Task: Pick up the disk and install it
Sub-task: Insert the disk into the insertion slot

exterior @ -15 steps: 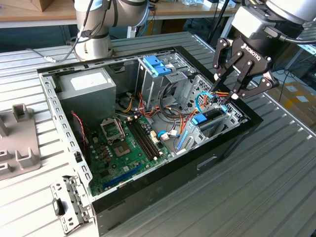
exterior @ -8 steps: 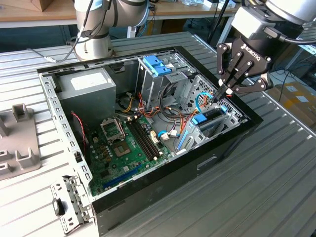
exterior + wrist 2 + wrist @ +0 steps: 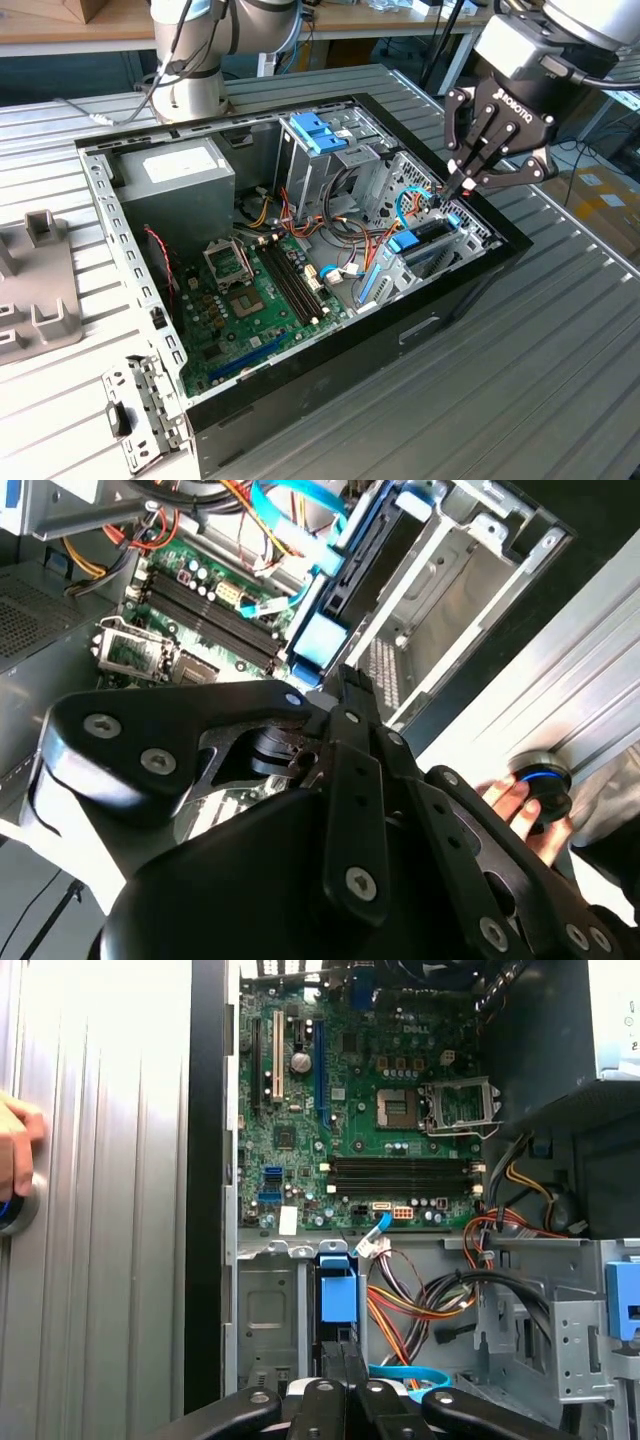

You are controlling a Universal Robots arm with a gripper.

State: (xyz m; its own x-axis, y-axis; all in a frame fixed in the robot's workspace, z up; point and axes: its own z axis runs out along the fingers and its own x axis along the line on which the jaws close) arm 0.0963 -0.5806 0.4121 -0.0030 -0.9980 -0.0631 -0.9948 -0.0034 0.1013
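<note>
At front corner of computer case (image 3: 470, 290), exterior view's right: disk (image 3: 428, 238) stands on edge in drive bay, blue tab (image 3: 338, 1295) toward motherboard (image 3: 250, 300). Long axis runs from tab out toward case wall. Gripper (image 3: 455, 190) hangs over disk's wall-side end, tips just beside it; cannot tell if touching. Fingers pinched together, nothing visible between them. Judgement: disk sits in bay or nearly so, not carried. Person's hand (image 3: 14, 1150) rests on round button (image 3: 540, 780) outside case, well apart.

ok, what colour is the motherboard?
The motherboard is green, and it shows best in the first wrist view.
</note>
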